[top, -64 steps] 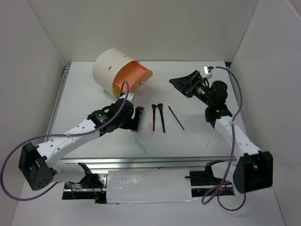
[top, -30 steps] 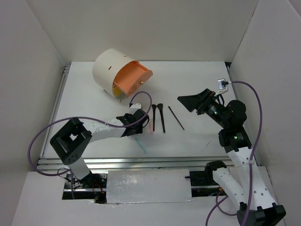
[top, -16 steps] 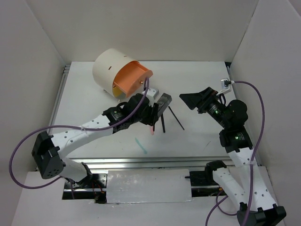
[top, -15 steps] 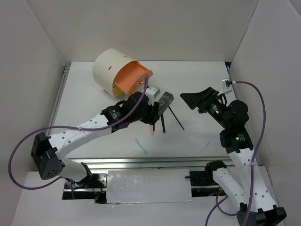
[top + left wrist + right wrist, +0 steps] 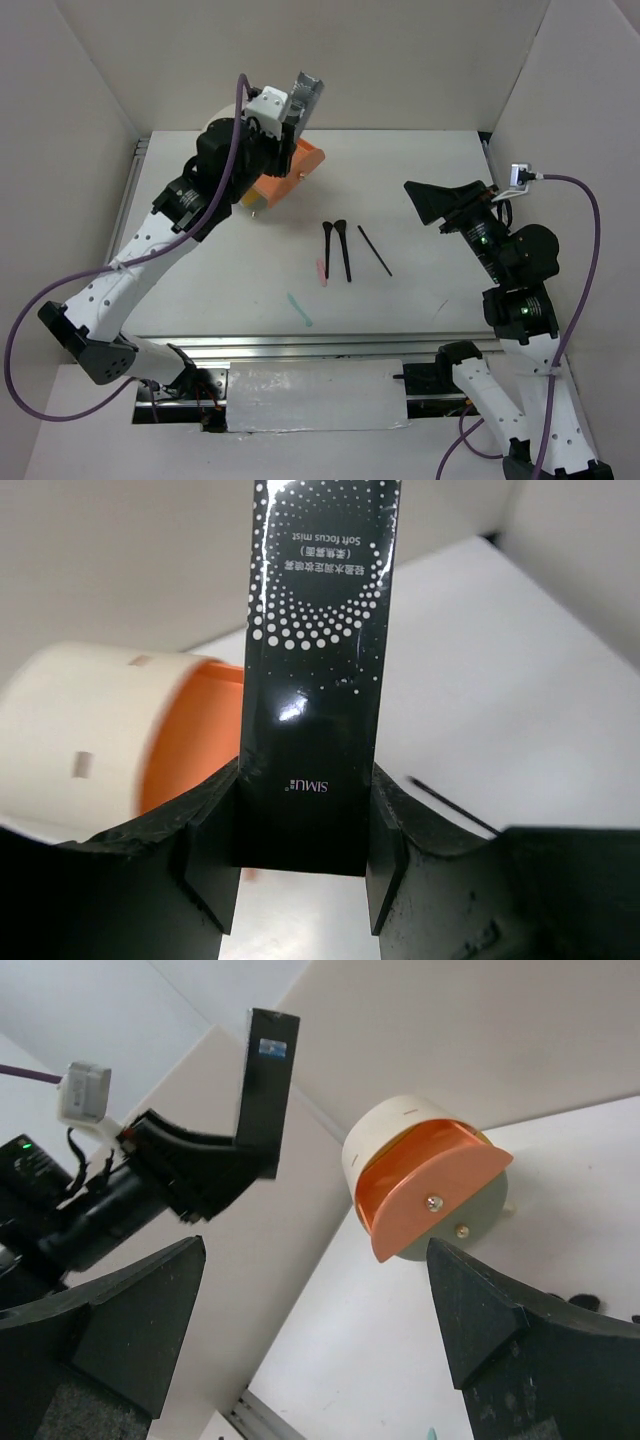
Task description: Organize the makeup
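My left gripper (image 5: 291, 112) is shut on the dark grey rectangular case (image 5: 307, 92) and holds it upright, high above the cream cylindrical box (image 5: 225, 125) with its open orange drawer (image 5: 290, 165). The left wrist view shows the case (image 5: 320, 660) clamped between my fingers (image 5: 212, 855), with the box (image 5: 90, 730) below left. Two black brushes (image 5: 336, 247), the thin black stick (image 5: 375, 250), the pink stick (image 5: 322, 272) and the teal stick (image 5: 301, 310) lie on the table. My right gripper (image 5: 437, 200) is open and empty, in the air at the right, facing the box (image 5: 420, 1175).
White walls close in the table (image 5: 440, 160) on the left, back and right. A metal rail (image 5: 300, 345) runs along the near edge. The right wrist view shows the left arm holding the case (image 5: 265, 1090) above the orange drawer.
My left arm has lifted the case from near the brushes up and back, above the box. My right gripper has drifted slightly right, still open.
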`<move>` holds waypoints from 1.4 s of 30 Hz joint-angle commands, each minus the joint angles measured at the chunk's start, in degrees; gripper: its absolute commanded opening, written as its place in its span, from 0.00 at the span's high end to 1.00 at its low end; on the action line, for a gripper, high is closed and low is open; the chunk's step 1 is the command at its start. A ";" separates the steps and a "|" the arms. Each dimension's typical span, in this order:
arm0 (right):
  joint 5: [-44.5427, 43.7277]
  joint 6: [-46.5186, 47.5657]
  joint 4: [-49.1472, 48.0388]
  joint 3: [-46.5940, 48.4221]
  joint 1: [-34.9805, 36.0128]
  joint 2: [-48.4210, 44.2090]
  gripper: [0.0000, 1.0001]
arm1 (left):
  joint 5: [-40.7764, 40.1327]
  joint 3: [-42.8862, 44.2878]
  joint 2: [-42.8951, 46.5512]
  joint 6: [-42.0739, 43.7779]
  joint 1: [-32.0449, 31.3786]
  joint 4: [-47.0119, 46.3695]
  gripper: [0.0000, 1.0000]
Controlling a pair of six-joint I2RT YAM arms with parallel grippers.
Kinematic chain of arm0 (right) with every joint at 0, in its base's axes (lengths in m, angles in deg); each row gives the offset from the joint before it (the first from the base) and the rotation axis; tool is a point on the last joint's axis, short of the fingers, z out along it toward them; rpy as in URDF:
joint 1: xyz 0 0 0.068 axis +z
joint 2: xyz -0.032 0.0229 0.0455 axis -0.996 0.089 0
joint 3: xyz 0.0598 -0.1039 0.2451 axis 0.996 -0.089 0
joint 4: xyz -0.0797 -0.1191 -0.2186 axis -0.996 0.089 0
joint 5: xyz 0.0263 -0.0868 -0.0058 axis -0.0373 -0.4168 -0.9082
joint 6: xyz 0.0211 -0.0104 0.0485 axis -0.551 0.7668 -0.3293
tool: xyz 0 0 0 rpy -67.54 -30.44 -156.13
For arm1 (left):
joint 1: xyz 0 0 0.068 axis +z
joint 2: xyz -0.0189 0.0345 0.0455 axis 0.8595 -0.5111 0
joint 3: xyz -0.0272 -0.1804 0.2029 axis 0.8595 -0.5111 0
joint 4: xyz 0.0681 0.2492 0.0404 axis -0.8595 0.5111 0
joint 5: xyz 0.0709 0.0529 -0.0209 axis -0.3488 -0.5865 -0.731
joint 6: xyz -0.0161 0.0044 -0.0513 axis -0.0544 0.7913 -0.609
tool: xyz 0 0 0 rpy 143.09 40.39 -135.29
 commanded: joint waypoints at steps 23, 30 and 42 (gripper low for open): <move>-1.04 1.72 0.52 0.26 0.96 1.28 0.00 | 22.47 -7.65 -11.64 20.11 20.21 -14.38 0.93; -1.48 1.11 -0.45 -1.58 0.88 1.10 0.00 | 19.31 -10.72 -10.76 18.44 20.21 -13.41 0.93; -1.04 -0.03 -2.12 -3.17 0.96 1.63 0.00 | 17.91 -13.97 -8.92 16.42 20.12 -11.38 0.87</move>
